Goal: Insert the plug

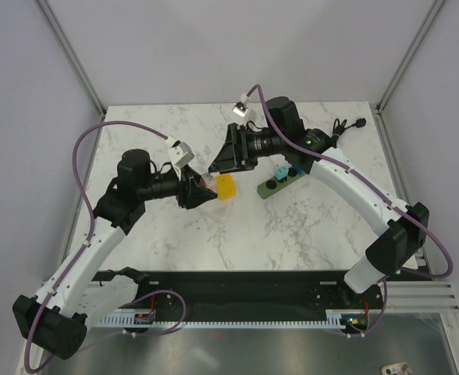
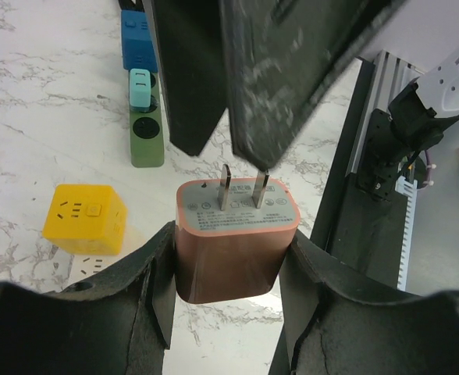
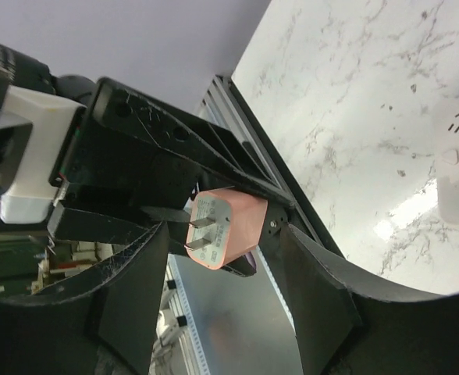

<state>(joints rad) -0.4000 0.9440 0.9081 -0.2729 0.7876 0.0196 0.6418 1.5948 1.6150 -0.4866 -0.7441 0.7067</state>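
The pink plug (image 2: 237, 250), prongs bared, sat clamped in the left gripper (image 2: 231, 266) above the middle of the marble surface (image 1: 292, 226), just beside a yellow socket cube (image 1: 226, 187). The right gripper (image 3: 225, 234) faced it, jaws spread wide, still short of the prongs. A green power strip (image 1: 280, 181) lay right of the cube.

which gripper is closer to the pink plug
Left. The left gripper is clamped on the pink plug; the right gripper is at its prong end, jaws open, not gripping it.
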